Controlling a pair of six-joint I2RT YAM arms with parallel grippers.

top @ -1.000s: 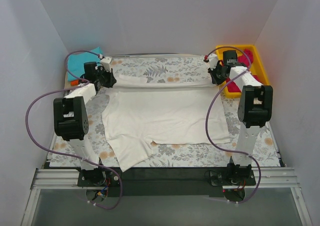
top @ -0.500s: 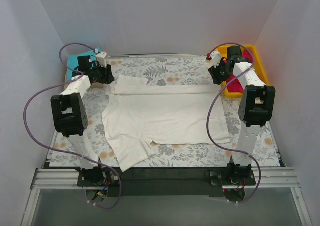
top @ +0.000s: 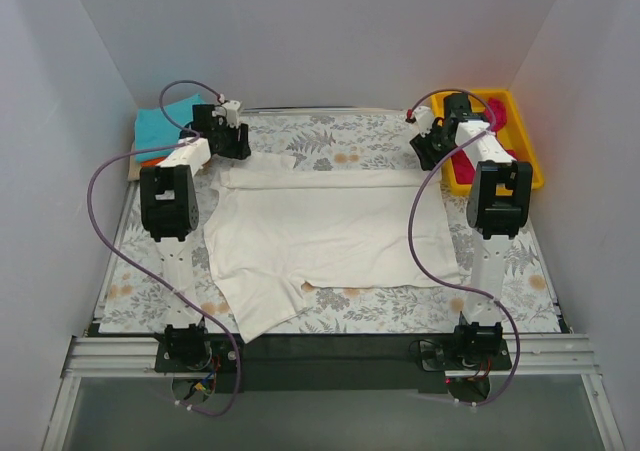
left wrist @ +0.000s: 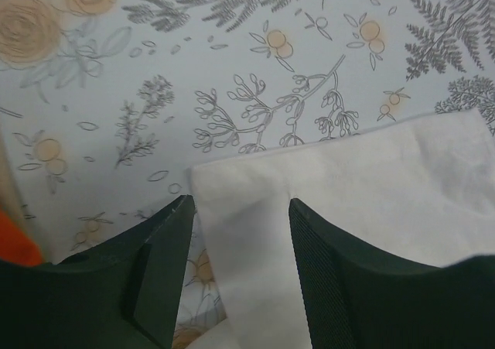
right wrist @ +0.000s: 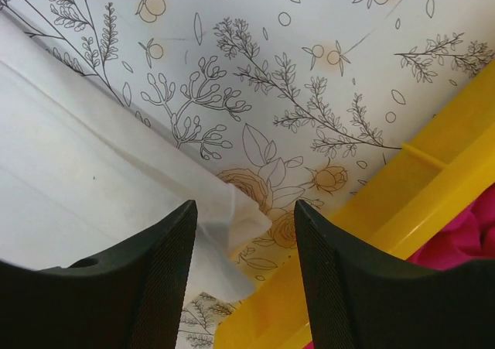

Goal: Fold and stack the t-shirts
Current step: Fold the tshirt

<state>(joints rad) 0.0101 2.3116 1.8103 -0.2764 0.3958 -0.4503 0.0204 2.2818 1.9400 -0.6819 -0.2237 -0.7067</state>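
Observation:
A cream-white t-shirt [top: 325, 231] lies spread on the floral table cloth [top: 330, 136], its far edge folded over into a band [top: 320, 178]. My left gripper [top: 238, 143] hovers over the band's left corner [left wrist: 363, 186], open, with the cloth lying loose under the gap [left wrist: 240, 210]. My right gripper [top: 425, 151] is open above the band's right corner [right wrist: 116, 171], nothing pinched between its fingers [right wrist: 245, 213]. A teal t-shirt [top: 165, 121] lies at the far left with an orange one [left wrist: 15, 244] beside it. A magenta-pink t-shirt [right wrist: 472, 233] sits in the yellow bin.
The yellow bin [top: 527, 151] stands at the far right, its rim [right wrist: 371, 233] close to my right fingers. White walls enclose the table on three sides. Purple cables loop off both arms.
Both grippers have opened and let go of the cream-white shirt's folded far edge, which now rests flat. The left arm has moved slightly toward the far side, shifting right.

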